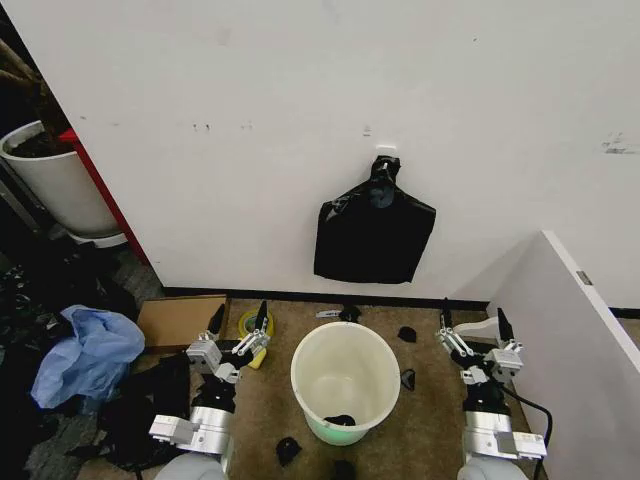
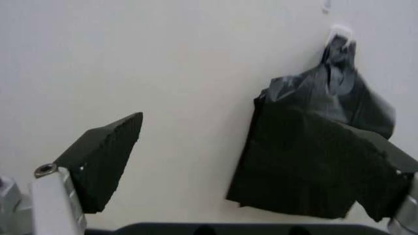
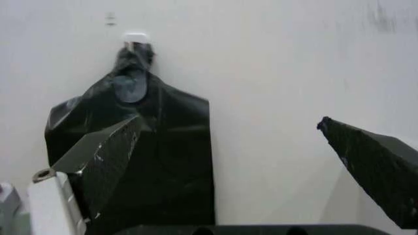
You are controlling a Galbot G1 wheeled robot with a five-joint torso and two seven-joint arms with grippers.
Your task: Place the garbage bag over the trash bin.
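The trash bin [image 1: 345, 372], a round cream bucket with a pale green base, stands open on the brown floor between my arms, with a small black scrap [image 1: 340, 420] inside. The garbage bag, flat and black with a knotted top, hangs from a white hook on the wall behind the bin. My left gripper [image 1: 240, 318] [image 2: 255, 166] is open and empty, left of the bin. On the bin's other side my right gripper [image 1: 473, 318] [image 3: 238, 161] stands open and empty too.
A white planter pot [image 1: 55, 180] stands far left. A blue plastic sheet [image 1: 85, 355], crumpled black plastic [image 1: 140, 415], a cardboard piece [image 1: 180, 318] and a yellow tape roll [image 1: 250, 328] lie left of the bin. Black scraps dot the floor. A white partition [image 1: 585, 340] closes the right.
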